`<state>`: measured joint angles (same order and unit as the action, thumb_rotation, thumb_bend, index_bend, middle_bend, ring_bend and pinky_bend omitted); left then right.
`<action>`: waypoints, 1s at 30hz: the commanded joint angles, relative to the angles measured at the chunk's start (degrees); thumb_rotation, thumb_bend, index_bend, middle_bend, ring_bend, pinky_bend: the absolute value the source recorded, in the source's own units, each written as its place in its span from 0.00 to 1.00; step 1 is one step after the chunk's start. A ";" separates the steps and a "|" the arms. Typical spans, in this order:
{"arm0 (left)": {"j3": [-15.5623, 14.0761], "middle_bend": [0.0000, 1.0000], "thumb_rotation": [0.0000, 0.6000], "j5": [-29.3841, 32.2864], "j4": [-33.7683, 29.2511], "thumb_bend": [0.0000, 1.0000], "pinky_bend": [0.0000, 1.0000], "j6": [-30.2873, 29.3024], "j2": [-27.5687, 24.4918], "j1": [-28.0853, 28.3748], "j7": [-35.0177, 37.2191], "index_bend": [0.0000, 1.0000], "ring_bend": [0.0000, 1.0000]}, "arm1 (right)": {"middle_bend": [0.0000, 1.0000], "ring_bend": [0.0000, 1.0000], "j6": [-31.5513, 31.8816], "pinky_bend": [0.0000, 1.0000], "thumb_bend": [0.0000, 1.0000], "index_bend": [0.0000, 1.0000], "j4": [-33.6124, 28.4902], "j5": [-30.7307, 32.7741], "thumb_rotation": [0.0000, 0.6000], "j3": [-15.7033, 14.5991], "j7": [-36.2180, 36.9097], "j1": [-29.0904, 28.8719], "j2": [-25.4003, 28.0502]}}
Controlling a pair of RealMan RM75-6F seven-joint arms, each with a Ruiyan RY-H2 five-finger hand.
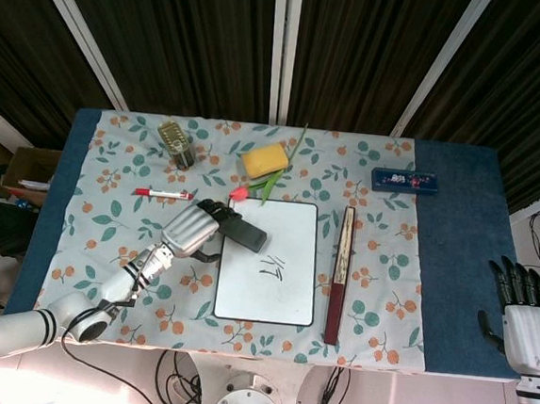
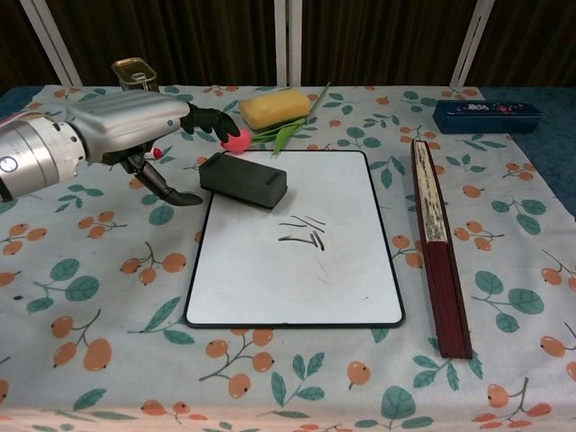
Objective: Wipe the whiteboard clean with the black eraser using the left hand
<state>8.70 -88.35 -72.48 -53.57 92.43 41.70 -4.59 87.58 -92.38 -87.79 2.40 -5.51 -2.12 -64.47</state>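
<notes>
The eraser (image 2: 243,180) lies on the whiteboard's (image 2: 270,270) top-left corner, within the left hand's (image 2: 135,121) reach; that hand hovers just beside it, spread and empty, for grasping.

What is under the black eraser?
The black eraser lies on the top left corner of the whiteboard, one end sticking out over the flowery tablecloth. Any marks beneath it are covered.
</notes>
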 commanded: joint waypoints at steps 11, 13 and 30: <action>-1.12 0.20 0.81 0.03 2.61 0.17 0.23 -1.49 1.96 2.09 1.30 0.16 0.18 | 0.00 0.00 -0.67 0.00 0.30 0.00 0.91 0.81 1.00 0.01 2.30 0.27 0.44; -1.27 0.20 0.81 0.04 2.38 0.17 0.23 -1.46 1.82 2.41 1.31 0.16 0.18 | 0.00 0.00 -0.70 0.00 0.30 0.00 1.05 0.90 1.00 0.10 2.43 0.24 0.33; -2.51 0.21 1.00 -0.18 7.38 0.26 0.23 4.81 3.40 8.64 5.29 0.20 0.17 | 0.00 0.00 -1.19 0.00 0.30 0.00 0.72 2.21 1.00 0.88 1.96 0.05 0.37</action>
<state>6.35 -88.42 -65.28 -48.97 95.68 50.13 0.50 86.43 -91.70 -85.65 3.23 -3.61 -2.07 -64.08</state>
